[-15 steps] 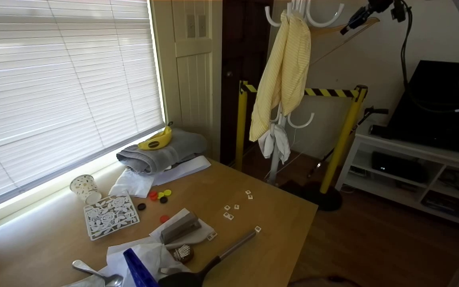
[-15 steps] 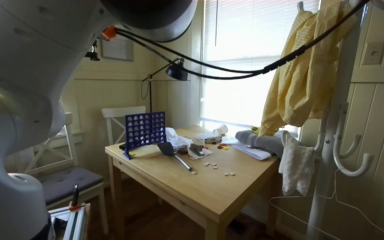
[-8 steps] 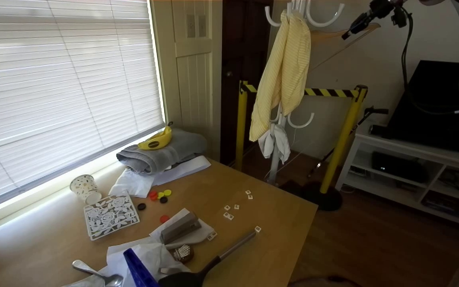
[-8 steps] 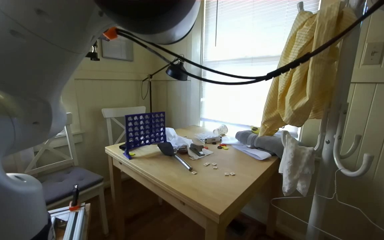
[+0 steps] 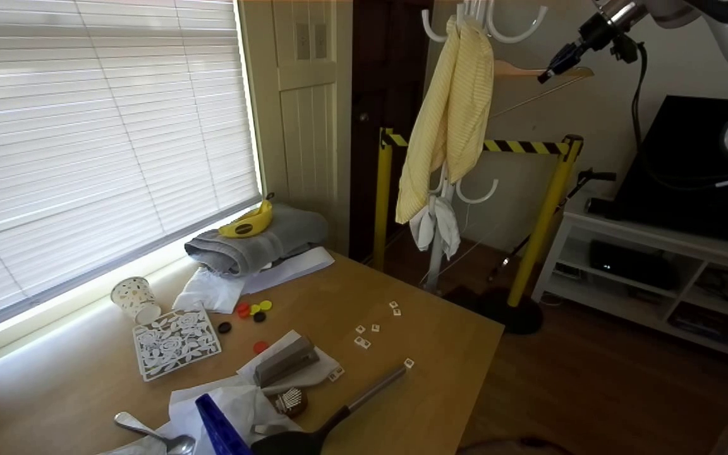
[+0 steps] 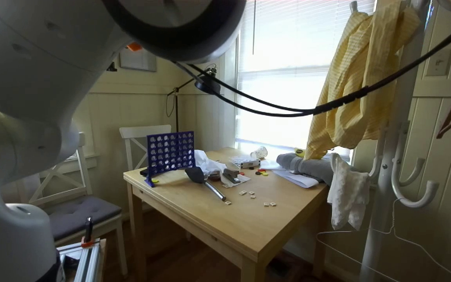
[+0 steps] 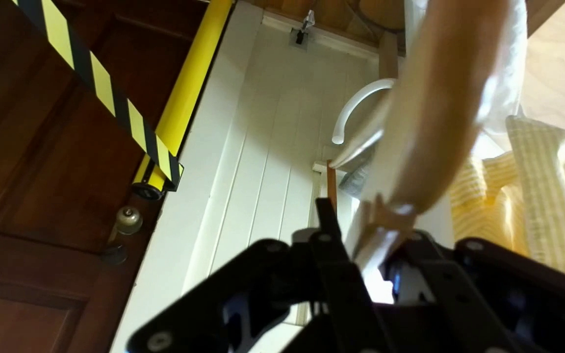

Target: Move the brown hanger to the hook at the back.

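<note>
"Where's the brown hanger (image 7: 434,108)?"
"In the end effector (image 5: 543,78), clamped on it between its ends."
"And relative to the yellow cloth (image 5: 465,76)?"
"Just right of it in an exterior view; whether touching, I can't tell."

The thick, glossy white robot arm (image 6: 41,98) fills the left of an exterior view, standing tall and bending over at the top to a large rounded joint (image 6: 178,39) ringed in black. In an exterior view it extends from the upper right corner, where a short silver metal wrist (image 5: 621,12) bears the black, two-fingered mechanical pincer (image 5: 545,76), tilted downward toward the left edge. In the wrist view the dark, jointed fingers (image 7: 330,233) point up from the bottom edge, clamped inward, a narrow gap between them, their outlines slightly blurred.
</note>
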